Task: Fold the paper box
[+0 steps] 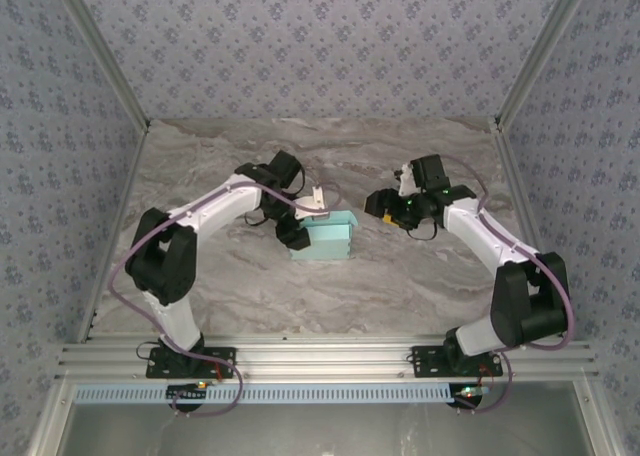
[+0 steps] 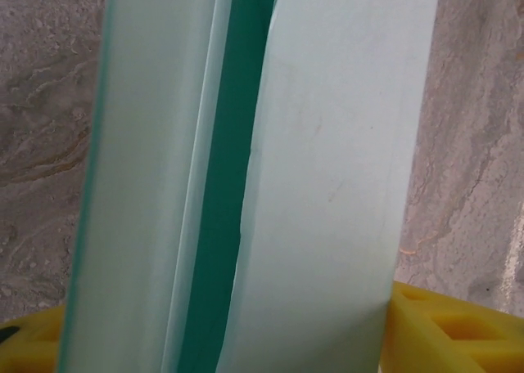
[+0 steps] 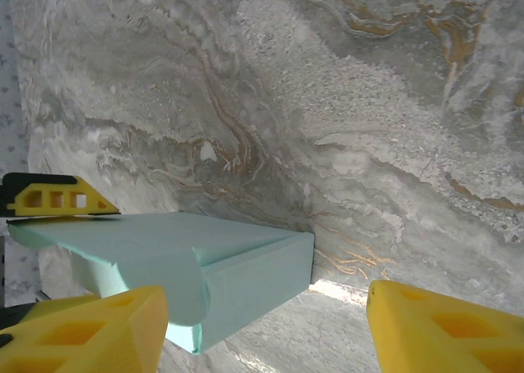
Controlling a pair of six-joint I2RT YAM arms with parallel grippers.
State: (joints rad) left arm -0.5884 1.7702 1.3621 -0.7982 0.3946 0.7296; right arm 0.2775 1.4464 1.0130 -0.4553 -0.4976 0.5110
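The paper box [image 1: 326,236] is a pale turquoise, compact rectangular shape lying on the marble table [image 1: 420,276] near the middle. My left gripper [image 1: 298,230] is at its left end. In the left wrist view the box [image 2: 327,185] runs up between the two yellow fingers [image 2: 458,328], showing a dark green gap between two card panels; the jaws stand wide on either side. My right gripper [image 1: 380,206] hovers to the right of the box, apart from it and open. In the right wrist view the box [image 3: 246,262] lies ahead of the gripper [image 3: 266,332], with a rounded flap curling over its near side.
Patterned walls and metal frame posts [image 1: 515,96] enclose the table on three sides. A yellow-and-black finger [image 3: 57,199] of the left gripper rests at the box's far edge in the right wrist view. Bare marble [image 3: 368,103] lies beyond the box.
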